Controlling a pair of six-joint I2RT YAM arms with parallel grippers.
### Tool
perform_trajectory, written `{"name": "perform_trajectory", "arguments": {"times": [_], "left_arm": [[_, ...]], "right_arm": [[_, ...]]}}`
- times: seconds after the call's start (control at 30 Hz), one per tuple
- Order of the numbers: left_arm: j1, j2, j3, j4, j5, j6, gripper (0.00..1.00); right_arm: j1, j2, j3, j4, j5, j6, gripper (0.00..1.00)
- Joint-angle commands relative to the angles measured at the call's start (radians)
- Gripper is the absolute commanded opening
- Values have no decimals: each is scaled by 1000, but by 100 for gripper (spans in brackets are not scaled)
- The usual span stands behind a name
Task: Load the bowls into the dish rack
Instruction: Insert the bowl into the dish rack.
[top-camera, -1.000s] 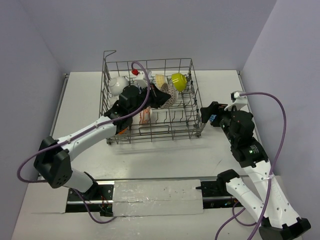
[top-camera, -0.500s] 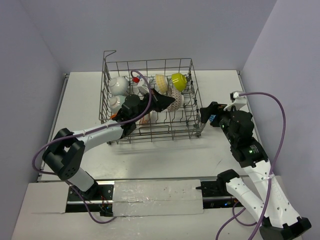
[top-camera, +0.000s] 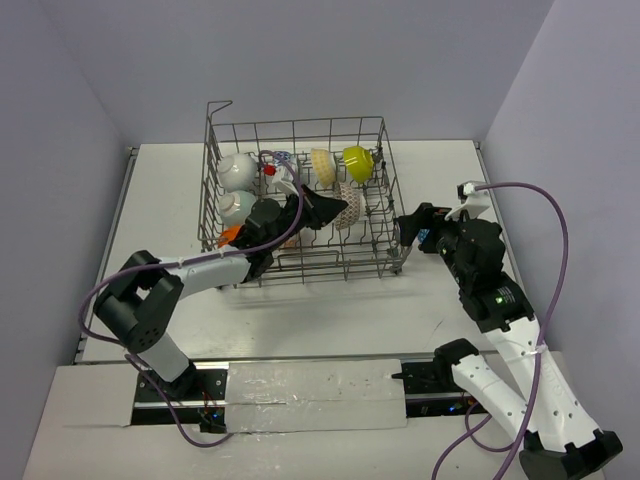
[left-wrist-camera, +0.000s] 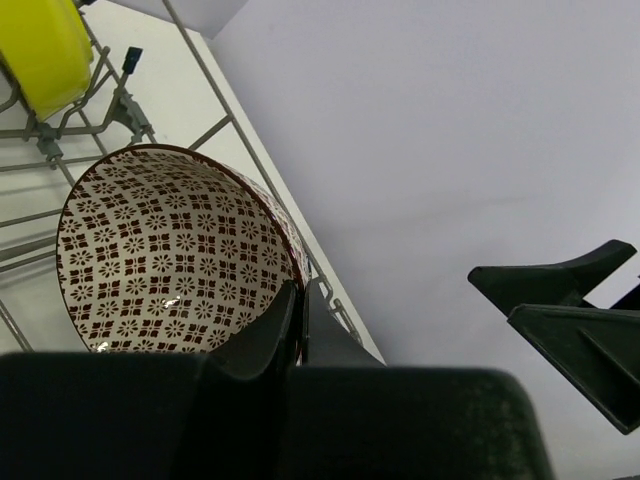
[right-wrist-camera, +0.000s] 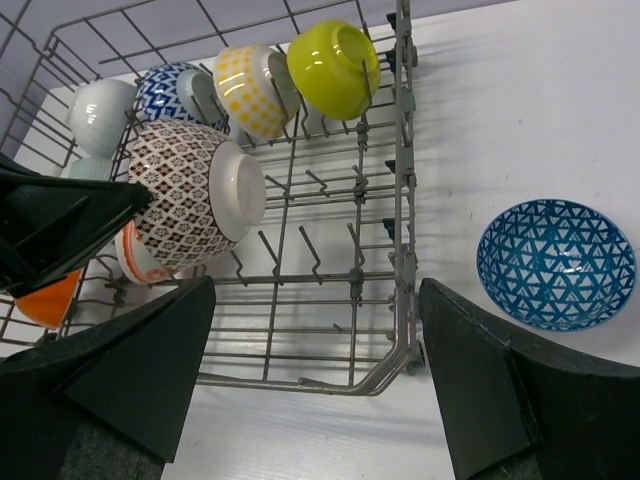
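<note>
Left hand (left-wrist-camera: 298, 302) pinches red-white bowl (left-wrist-camera: 170, 250) at rim, over bare dish rack (right-wrist-camera: 400, 200) tines.

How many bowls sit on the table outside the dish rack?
1: a blue patterned bowl on the table, just right of the dish rack. Others may be hidden from view.

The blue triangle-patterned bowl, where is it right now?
In the right wrist view, the blue triangle-patterned bowl sits upright on the white table, outside and to the right of the grey wire dish rack.
</note>
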Motion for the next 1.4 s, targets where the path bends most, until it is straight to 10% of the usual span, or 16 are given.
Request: {"name": "perform_trajectory", "arguments": {"times": [0.0, 1.37], "left_arm": [[5, -2, 5, 160, -33, -28, 0], [64, 93, -90, 356, -29, -154, 0]], "right_arm": [[10, 7, 4, 27, 1, -7, 89], [13, 59, 12, 43, -36, -8, 89]]}}
